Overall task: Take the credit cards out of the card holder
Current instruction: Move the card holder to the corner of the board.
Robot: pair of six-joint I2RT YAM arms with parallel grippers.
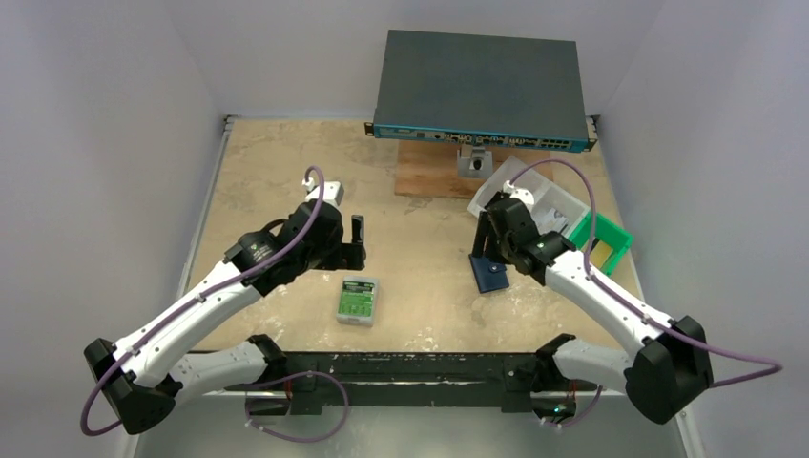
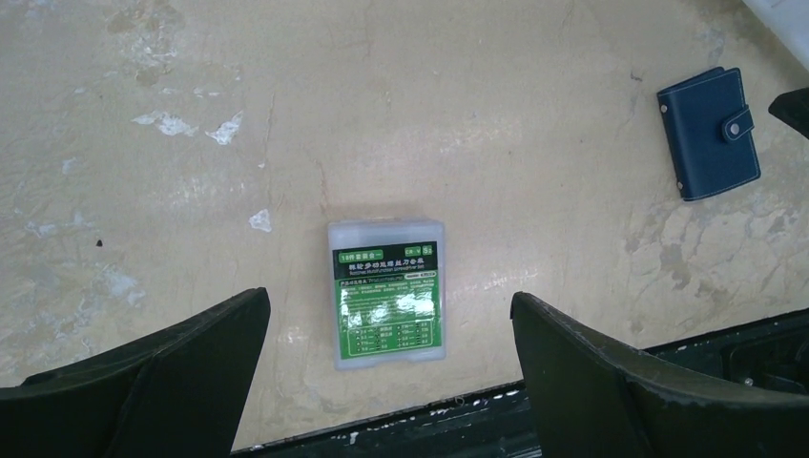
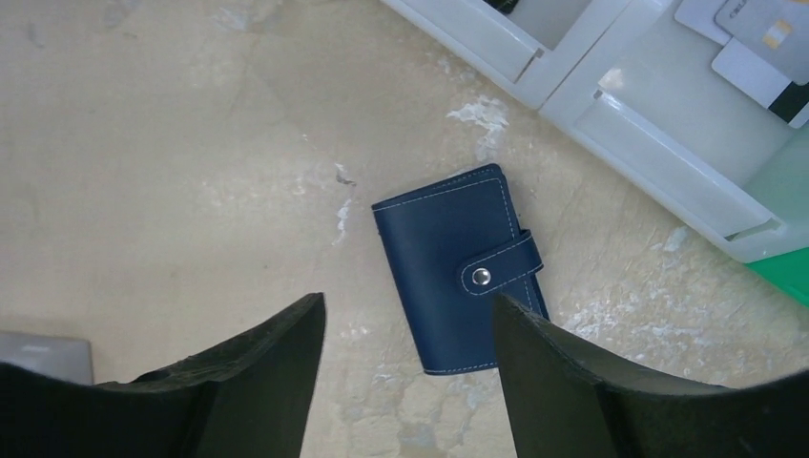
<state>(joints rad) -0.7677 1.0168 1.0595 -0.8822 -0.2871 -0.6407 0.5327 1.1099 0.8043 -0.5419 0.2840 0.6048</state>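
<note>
The card holder (image 1: 491, 276) is a navy-blue wallet lying flat on the table, shut, with its snap tab fastened. It also shows in the right wrist view (image 3: 448, 272) and at the top right of the left wrist view (image 2: 709, 132). No credit cards show at the wallet; anything inside it is hidden. My right gripper (image 1: 484, 250) (image 3: 406, 301) is open and empty, hovering above the wallet's far left edge. My left gripper (image 1: 358, 240) (image 2: 389, 298) is open and empty, well left of the wallet.
A grey case with green label (image 1: 357, 300) (image 2: 386, 291) lies below my left gripper. A white tray (image 1: 539, 196) (image 3: 658, 134) holding pale cards (image 3: 758, 38) and a green bin (image 1: 607, 243) stand right of the wallet. A network switch (image 1: 477, 86) and a wooden board (image 1: 429, 174) are behind.
</note>
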